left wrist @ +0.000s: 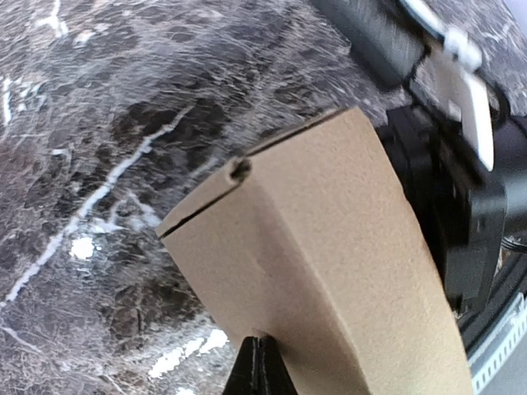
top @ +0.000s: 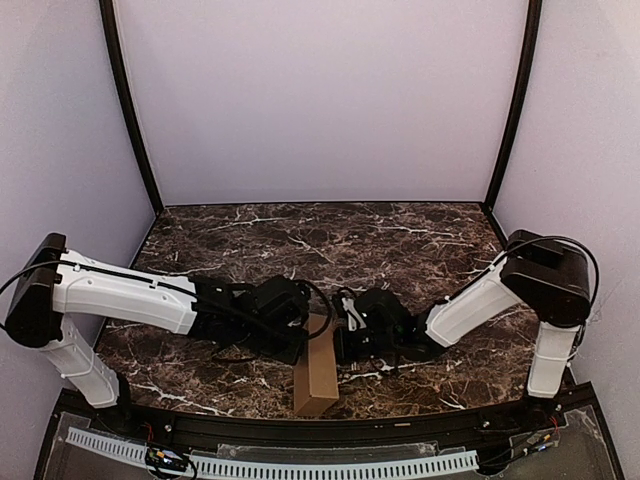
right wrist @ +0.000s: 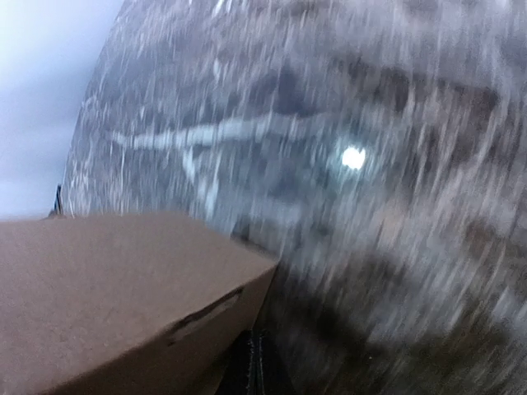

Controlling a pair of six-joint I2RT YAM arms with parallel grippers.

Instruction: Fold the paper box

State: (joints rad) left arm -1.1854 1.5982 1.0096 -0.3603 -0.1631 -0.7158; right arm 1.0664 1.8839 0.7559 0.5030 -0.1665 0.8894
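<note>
Box (top: pixel 316 375) between the left gripper (left wrist: pixel 257 362) and right gripper (right wrist: pixel 254 355), both pressed together, looks light and creasable, so I'd pinch an edge.

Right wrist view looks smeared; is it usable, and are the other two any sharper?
Right wrist: marble table streaked and blurred, one glare spot, paper box still readable. Left wrist: box sharp, small glare patches on marble. Top external: evenly lit, sharp.

Above the table (top: pixel 400 240), our white-tubed, black-jointed left arm (top: pixel 120 295) and right arm (top: pixel 478 305) carry thin black cables (top: pixel 560 238) and end in a black left gripper (left wrist: pixel 256 370) and right gripper (right wrist: pixel 254 364).
</note>
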